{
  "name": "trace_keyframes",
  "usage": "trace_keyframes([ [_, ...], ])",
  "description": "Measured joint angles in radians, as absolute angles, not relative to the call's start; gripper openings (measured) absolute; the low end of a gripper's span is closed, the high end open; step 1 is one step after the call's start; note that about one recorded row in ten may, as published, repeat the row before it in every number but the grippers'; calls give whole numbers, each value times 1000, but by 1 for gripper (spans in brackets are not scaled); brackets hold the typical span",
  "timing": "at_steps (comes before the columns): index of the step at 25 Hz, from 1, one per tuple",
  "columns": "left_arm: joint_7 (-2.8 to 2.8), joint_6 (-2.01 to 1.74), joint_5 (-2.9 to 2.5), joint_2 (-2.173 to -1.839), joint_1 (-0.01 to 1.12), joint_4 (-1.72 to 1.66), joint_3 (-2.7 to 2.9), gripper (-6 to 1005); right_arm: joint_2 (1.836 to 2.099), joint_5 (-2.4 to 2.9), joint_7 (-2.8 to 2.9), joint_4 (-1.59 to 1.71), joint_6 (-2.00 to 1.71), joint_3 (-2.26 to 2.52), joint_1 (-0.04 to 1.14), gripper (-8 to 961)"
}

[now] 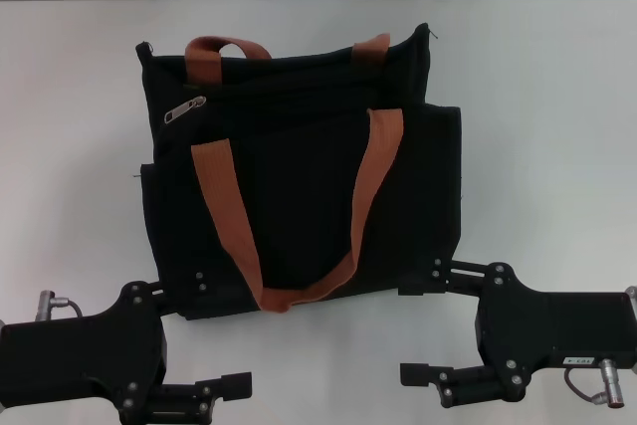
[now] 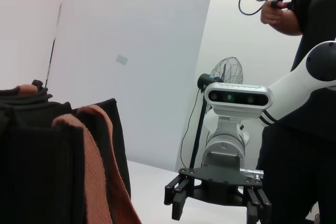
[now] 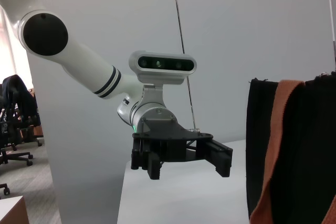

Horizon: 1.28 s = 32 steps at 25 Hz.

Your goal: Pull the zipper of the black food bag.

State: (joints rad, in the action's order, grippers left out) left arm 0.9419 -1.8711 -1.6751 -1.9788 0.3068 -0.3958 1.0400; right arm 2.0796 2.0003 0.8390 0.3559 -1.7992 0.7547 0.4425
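Left gripper (image 1: 189, 345) low at the near left edge in the head view, wrist block dark and boxy, fingers pointing inward toward the middle; jaws spread, nothing between them. The right wrist view shows it (image 3: 181, 163) from the front: white round-jointed arm, camera bar on top, black ribbed fingers (image 3: 218, 156) wide apart, hanging above the table (image 1: 557, 97) with nothing held. Its far finger tip sits just at the near left corner of the bag (image 1: 299, 166), contact can't be told.

Bag in the middle of the white matte table, standing upright, boxy black woven fabric, front pocket panel facing the near side. Two orange-brown webbing straps (image 1: 373, 171): one loops down over the front panel to the near edge, the other arcs at the far top edge. Zipper (image 1: 184, 108), small silver metal slider with flat tab, on the black track near the bag's far left corner, well apart from both grippers.

Right gripper (image 1: 438, 320) low at the near right, mirror pose, fingers pointing inward, jaws spread and empty. The left wrist view shows it (image 2: 218, 203) front on, black fingers apart. Its far finger lies just at the bag's near right corner.

A person (image 2: 299, 103) in dark clothes stands behind the right arm in the left wrist view, with a fan (image 2: 226, 72) on a stand.
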Motion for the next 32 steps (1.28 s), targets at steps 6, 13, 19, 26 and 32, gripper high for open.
trace_keyframes([
  [6, 942, -1876, -1675, -1979, 307, -396, 1040, 794, 2080, 2000, 838, 356, -1795, 755, 440, 831],
  [13, 858, -1933, -1640, -2040, 307, -383, 936, 784, 2080, 2000, 838, 354, -1793, 742, 435, 831],
  [19, 753, -2007, -1605, -2071, 309, -351, 816, 775, 2079, 2000, 837, 353, -1793, 731, 434, 830],
  [26, 801, -2001, -1384, -2057, 298, -308, 687, 765, 2078, 2000, 836, 355, -1793, 718, 424, 830],
  [32, 914, -1849, -1444, -1954, 301, -325, 641, 756, 2078, 2000, 836, 354, -1796, 718, 423, 831],
])
